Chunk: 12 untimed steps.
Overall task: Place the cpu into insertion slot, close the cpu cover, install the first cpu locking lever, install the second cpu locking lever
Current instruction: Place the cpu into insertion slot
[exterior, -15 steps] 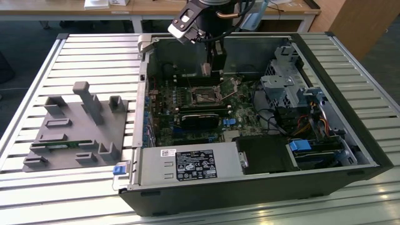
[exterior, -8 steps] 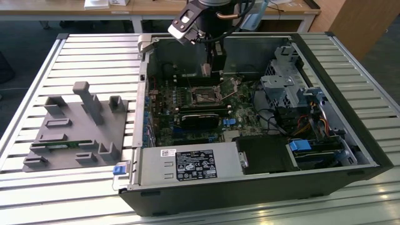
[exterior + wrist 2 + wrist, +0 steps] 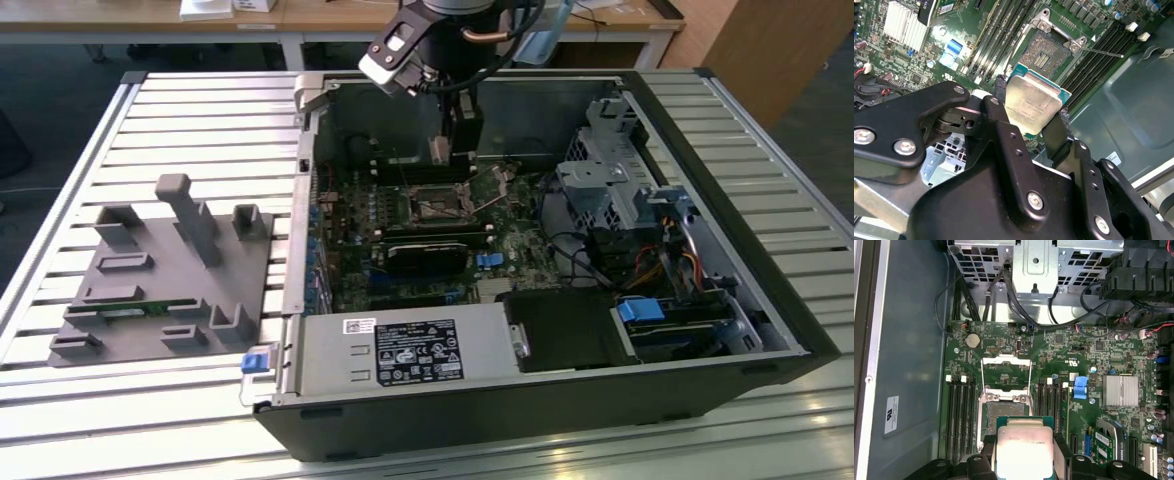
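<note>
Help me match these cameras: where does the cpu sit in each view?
Exterior view: too small to tell apart; look at the tip of the tool, above the slot.
First wrist view: cpu clamped in the tool, partly overlapping the slot.
Second wrist view: cpu held by the tool, just short of the slot.
Shared landmark: the slot.
</note>
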Motion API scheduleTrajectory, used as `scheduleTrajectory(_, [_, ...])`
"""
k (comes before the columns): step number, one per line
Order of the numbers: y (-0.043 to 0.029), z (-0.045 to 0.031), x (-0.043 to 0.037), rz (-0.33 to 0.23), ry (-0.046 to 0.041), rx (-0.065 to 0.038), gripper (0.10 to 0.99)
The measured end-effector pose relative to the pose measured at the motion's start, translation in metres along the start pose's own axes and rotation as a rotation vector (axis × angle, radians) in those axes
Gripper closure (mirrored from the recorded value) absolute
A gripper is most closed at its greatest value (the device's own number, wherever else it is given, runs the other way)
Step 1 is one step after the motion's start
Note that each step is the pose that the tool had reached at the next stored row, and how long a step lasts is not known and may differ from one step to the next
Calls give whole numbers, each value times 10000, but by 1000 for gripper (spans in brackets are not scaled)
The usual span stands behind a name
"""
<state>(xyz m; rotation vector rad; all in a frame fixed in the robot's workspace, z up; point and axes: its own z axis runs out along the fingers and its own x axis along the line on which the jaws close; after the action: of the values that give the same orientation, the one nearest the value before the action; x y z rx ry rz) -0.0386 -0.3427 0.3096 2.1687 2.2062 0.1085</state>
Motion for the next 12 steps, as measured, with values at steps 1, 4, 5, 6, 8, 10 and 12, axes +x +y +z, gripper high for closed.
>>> scheduleTrajectory(1, [0, 2, 0, 0, 1, 0, 545])
scheduleTrajectory(4, [-1, 7, 0, 0, 0, 0, 545])
scheduleTrajectory(5, [-1, 9, 0, 0, 0, 0, 545])
scheduleTrajectory(6, [-1, 11, 0, 0, 0, 0, 545])
scheduleTrajectory(8, [-1, 14, 0, 0, 0, 0, 545])
scheduleTrajectory(10, [-3, 34, -1, 0, 0, 0, 545])
scheduleTrajectory(12, [-3, 37, 0, 0, 0, 0, 545])
